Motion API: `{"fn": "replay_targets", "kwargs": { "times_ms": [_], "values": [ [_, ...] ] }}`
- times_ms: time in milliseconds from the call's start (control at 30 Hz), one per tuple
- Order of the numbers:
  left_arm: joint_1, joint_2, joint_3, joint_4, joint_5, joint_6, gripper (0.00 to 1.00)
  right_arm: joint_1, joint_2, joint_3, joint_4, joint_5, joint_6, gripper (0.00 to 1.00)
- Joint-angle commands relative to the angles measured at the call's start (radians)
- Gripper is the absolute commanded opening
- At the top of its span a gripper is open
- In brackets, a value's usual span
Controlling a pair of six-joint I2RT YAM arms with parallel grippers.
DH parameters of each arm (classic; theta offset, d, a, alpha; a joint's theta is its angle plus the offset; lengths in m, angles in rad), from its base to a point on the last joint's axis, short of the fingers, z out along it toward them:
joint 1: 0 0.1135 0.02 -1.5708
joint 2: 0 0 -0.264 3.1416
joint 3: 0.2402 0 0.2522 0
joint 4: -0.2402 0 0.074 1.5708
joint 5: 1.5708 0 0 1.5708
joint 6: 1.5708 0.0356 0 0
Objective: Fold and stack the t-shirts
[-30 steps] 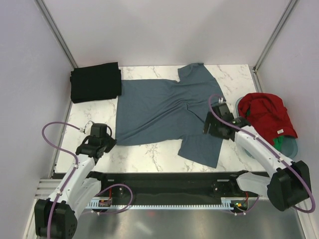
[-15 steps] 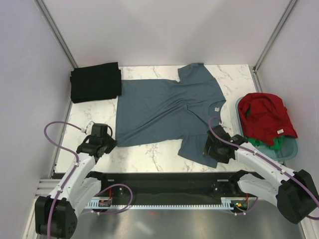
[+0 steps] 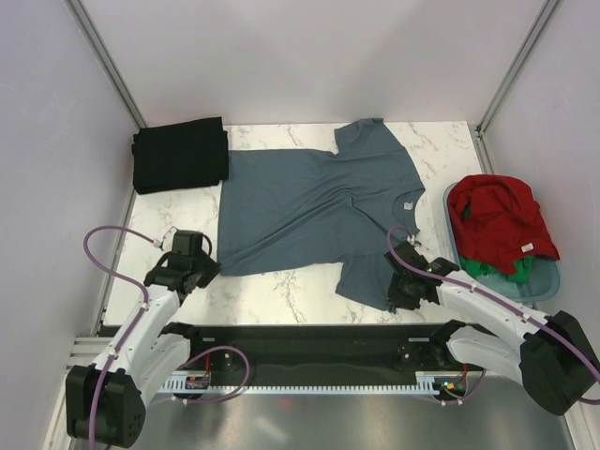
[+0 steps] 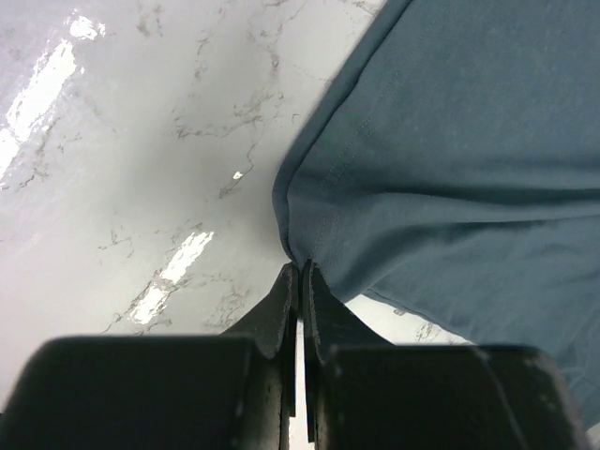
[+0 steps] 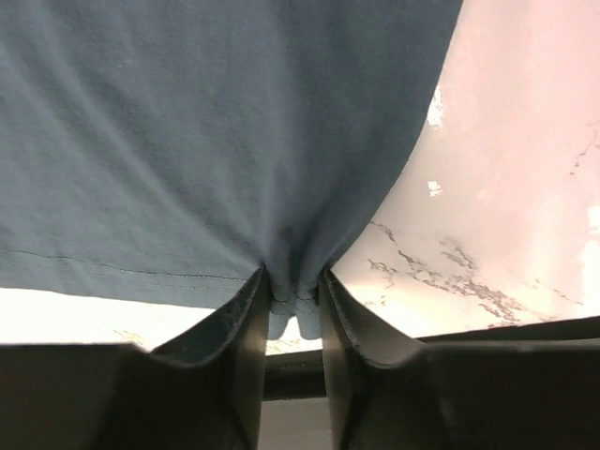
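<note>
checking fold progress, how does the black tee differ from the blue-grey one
The black tee is folded into a rectangle at the far left; the blue-grey tee lies spread open. No gripper touches the black tee; the left gripper and right gripper both pinch the blue-grey tee's near edge. Both lie on the table.

a white marble-patterned table [image 3: 281, 291] with grey veins fills the middle of the cell. plain pale lilac-grey walls close it in: a back wall [image 3: 309, 56], a left wall [image 3: 47, 187] and a right wall [image 3: 562, 112], with aluminium posts [image 3: 108, 66] at the back corners. a brushed metal surface [image 3: 328, 422] lies along the near edge. bright glints of light [image 4: 56, 84] show on the glossy tabletop.
</note>
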Motion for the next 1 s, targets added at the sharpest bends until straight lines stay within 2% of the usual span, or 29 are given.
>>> {"fn": "replay_targets", "kwargs": {
  "times_ms": [0,200,367,600,733,967],
  "values": [
    [0.006,-0.007,0.032,0.002,0.002,0.044,0.02,0.011,0.009,-0.023,0.047,-0.022,0.016,0.33],
    [0.007,-0.076,0.136,-0.109,0.076,0.085,0.02,0.008,-0.029,0.085,-0.01,-0.079,-0.03,0.08],
    [0.007,-0.144,0.208,-0.231,0.142,0.125,0.02,0.006,-0.152,0.205,-0.143,-0.078,-0.04,0.0],
    [0.007,-0.19,0.279,-0.343,0.231,0.113,0.02,0.008,-0.29,0.371,-0.352,-0.058,-0.024,0.0],
    [0.007,-0.21,0.322,-0.425,0.217,0.146,0.02,0.008,-0.359,0.44,-0.49,-0.016,-0.014,0.0],
    [0.007,-0.237,0.372,-0.553,0.156,0.217,0.02,0.006,-0.459,0.483,-0.588,-0.021,0.006,0.0]
  ]
}}
